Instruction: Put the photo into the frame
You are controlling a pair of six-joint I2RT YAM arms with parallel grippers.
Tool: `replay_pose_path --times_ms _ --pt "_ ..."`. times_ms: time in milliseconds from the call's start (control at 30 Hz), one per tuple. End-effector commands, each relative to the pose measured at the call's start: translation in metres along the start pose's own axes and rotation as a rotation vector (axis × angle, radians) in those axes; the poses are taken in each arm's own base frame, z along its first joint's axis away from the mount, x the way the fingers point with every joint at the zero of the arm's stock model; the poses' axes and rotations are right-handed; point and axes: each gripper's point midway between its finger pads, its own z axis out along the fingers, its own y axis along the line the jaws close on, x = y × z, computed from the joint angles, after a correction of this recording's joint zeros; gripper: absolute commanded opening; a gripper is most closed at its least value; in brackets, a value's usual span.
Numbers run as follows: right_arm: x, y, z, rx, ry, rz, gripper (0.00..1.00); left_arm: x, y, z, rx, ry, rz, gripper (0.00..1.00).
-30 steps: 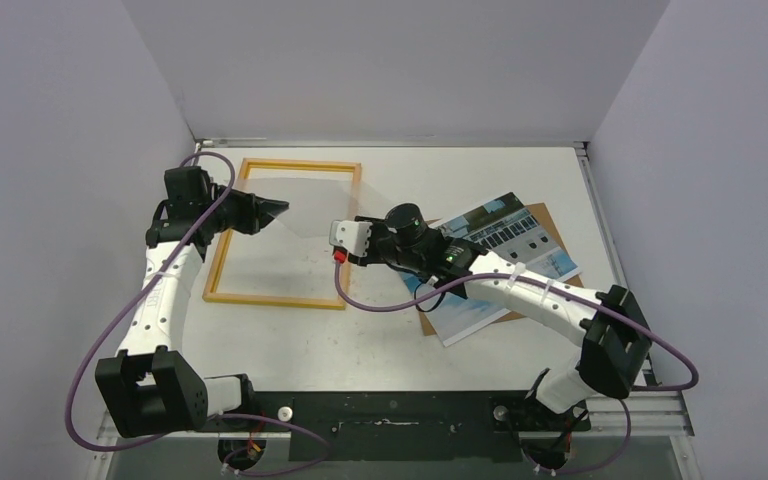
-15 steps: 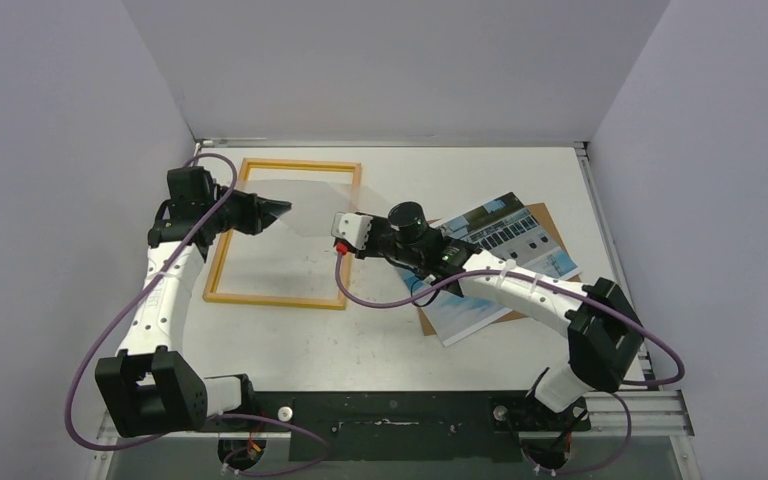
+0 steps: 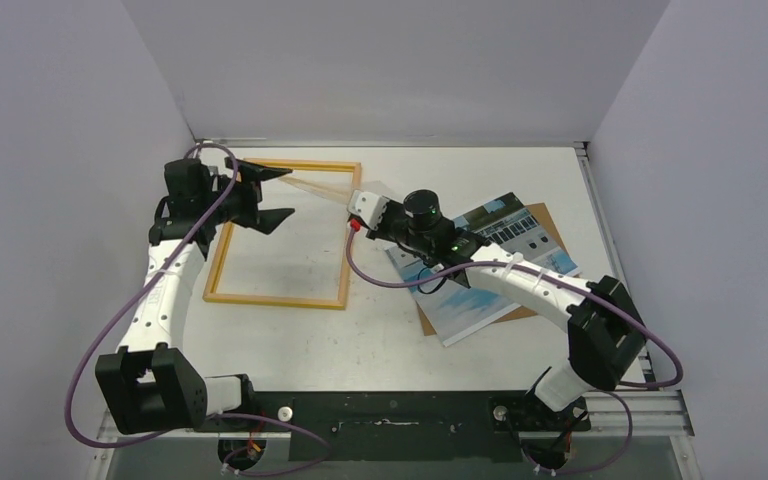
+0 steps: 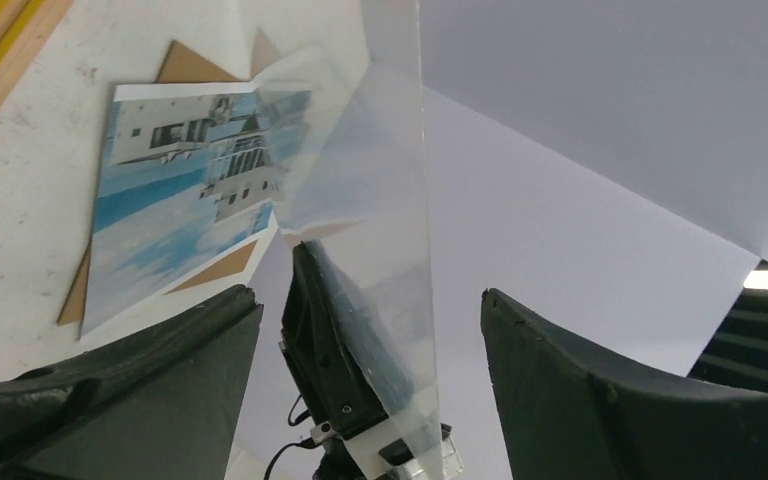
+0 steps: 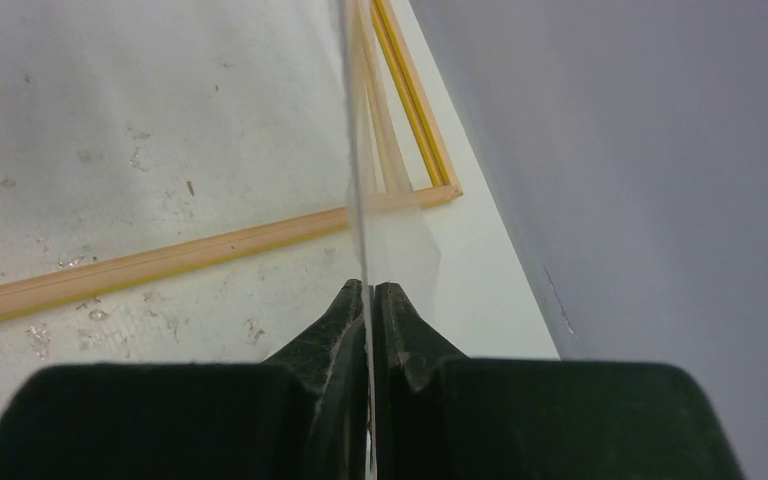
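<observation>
The frame (image 3: 278, 301) lies flat on the surface (image 3: 380, 340), left of centre. Its long axis seems to run from the near edge toward the back wall, though the overhead angle makes the proportions hard to judge. The photo (image 3: 472, 310) lies well apart from it on the right, picture side up on a brown backing board (image 3: 547, 220). Its long axis is skewed, running from near-left to far-right, and the right arm crosses above it.

The right claw (image 3: 353, 201) is pressed together on one edge of a clear pane (image 3: 320, 186), held above the frame's far right corner. The left claw (image 3: 289, 192) has its fingers spread wide, one on either side of the pane's other end.

From overhead the pane is little more than a pale sliver between the two claws. The right wrist camera shows it edge-on as a thin upright line rising from the pinched fingertips, with the frame's corner and its yellow-striped wooden rails on the surface beyond. The left wrist camera shows the pane's broad face standing in the gap between its fingers, touching neither. Through and beside the pane it also shows the right claw gripping it and the photo's white building against blue.
</observation>
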Motion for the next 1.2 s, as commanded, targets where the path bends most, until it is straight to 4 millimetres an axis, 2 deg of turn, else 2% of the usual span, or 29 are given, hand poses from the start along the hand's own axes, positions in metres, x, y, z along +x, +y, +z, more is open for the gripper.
replay_pose_path --times_ms 0,133,200,267,300,400,500,600,700,967,1033,1167 --pt "-0.049 -0.057 -0.023 0.141 -0.138 0.014 0.0 0.012 -0.083 -0.02 0.249 0.029 0.218 0.81" --pt "-0.059 -0.089 -0.039 0.224 -0.187 0.083 0.0 0.015 -0.11 -0.036 0.268 -0.025 0.385 0.85" --pt "-0.069 -0.109 -0.049 0.271 -0.238 0.164 0.0 0.012 -0.115 -0.043 0.249 -0.073 0.46 0.88" --pt "-0.08 -0.124 -0.06 0.31 -0.274 0.236 0.0 0.006 -0.111 -0.047 0.202 -0.124 0.527 0.96" --pt "-0.085 -0.131 -0.065 0.338 -0.291 0.264 0.0 0.001 -0.109 -0.049 0.176 -0.159 0.581 0.97" --pt "-0.101 -0.151 -0.083 0.422 -0.343 0.399 0.0 -0.02 -0.094 -0.05 0.063 -0.231 0.688 0.97" --pt "-0.108 -0.17 -0.103 0.509 -0.347 0.571 0.0 -0.053 -0.07 -0.054 -0.094 -0.308 0.781 0.97" --pt "-0.113 -0.178 -0.123 0.551 -0.352 0.697 0.0 -0.087 -0.044 -0.056 -0.253 -0.374 0.883 0.97" --pt "-0.112 -0.18 -0.141 0.584 -0.322 0.835 0.0 -0.117 -0.02 -0.053 -0.396 -0.394 0.966 0.97" --pt "-0.098 -0.161 -0.181 0.572 -0.083 1.024 0.0 -0.192 0.022 -0.024 -0.665 -0.395 1.06 0.94" --pt "-0.093 -0.152 -0.19 0.556 -0.01 1.067 0.0 -0.21 0.031 -0.02 -0.74 -0.389 1.06 0.93" --pt "-0.084 -0.119 -0.19 0.435 0.135 1.14 0.0 -0.24 0.053 0.0 -0.808 -0.337 1.033 0.91"
